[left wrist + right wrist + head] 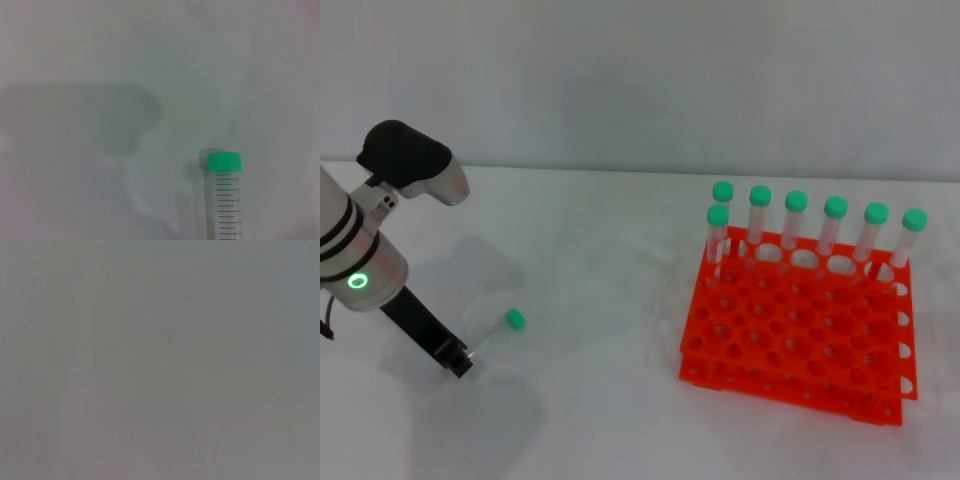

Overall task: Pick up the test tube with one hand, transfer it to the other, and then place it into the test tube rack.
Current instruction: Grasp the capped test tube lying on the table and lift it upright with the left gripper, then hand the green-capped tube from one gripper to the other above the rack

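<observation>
White table (600, 420) seen from above. Test tube (492, 336) lies flat, tip at left gripper (460, 360); finger state cannot be told. Test tube rack (800, 320) set well apart, right.

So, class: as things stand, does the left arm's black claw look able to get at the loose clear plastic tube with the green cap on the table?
Probably yes. The left claw sits right at the clear green-capped tube's tapered end, with nothing between them; the orange rack stands well aside.
</observation>
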Robot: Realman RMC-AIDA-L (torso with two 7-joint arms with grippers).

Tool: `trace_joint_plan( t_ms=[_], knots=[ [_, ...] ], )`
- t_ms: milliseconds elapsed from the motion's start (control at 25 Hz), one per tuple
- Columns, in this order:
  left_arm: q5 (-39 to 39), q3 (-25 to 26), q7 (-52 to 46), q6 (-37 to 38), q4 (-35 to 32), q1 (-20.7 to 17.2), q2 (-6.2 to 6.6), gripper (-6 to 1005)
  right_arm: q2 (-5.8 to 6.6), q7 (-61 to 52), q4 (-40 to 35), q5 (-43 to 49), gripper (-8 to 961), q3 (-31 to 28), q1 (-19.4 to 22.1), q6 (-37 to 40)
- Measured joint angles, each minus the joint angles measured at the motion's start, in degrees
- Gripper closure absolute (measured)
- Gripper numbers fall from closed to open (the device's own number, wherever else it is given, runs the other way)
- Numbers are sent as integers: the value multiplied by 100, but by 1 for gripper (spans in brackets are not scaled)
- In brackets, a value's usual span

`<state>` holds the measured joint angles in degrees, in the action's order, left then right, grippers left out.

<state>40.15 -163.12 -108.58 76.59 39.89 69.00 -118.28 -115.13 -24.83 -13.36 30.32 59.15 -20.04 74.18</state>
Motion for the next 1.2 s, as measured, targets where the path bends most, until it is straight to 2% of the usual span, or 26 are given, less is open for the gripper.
trace_joint_plan(
  t_ms=[120, 400, 520, 720, 880, 960, 1080, 1200],
  knots=[
    [23, 0, -37, -33, -2, 2, -2, 802, 0, -1, 0, 0, 209, 0, 0, 0],
    [-155, -2, -41, -16, 45, -1, 5, 815, 0, -4, 0, 15, 212, 0, 0, 3],
    [-552, -2, 38, 82, 54, 1, 68, 812, 0, -20, -14, 56, 214, 35, -9, 14],
    [-1677, 0, 542, 550, 73, -70, 191, 807, 43, -286, -134, 82, 216, 387, -6, 41],
    [-2610, 0, 1385, 1167, 92, -225, 203, 802, 179, -723, -418, 84, 218, 885, 88, 71],
    [-2920, 0, 1829, 1413, 157, -309, 159, 800, 329, -1089, -634, 91, 218, 1278, 168, 186],
    [-3393, -1, 2618, 1789, 373, -479, 4, 797, 573, -1650, -875, 219, 220, 1708, 251, 534],
    [-3794, 2, 3212, 2146, 457, -681, -52, 794, 793, -2285, -1035, 654, 221, 1779, 240, 962]
  ],
)
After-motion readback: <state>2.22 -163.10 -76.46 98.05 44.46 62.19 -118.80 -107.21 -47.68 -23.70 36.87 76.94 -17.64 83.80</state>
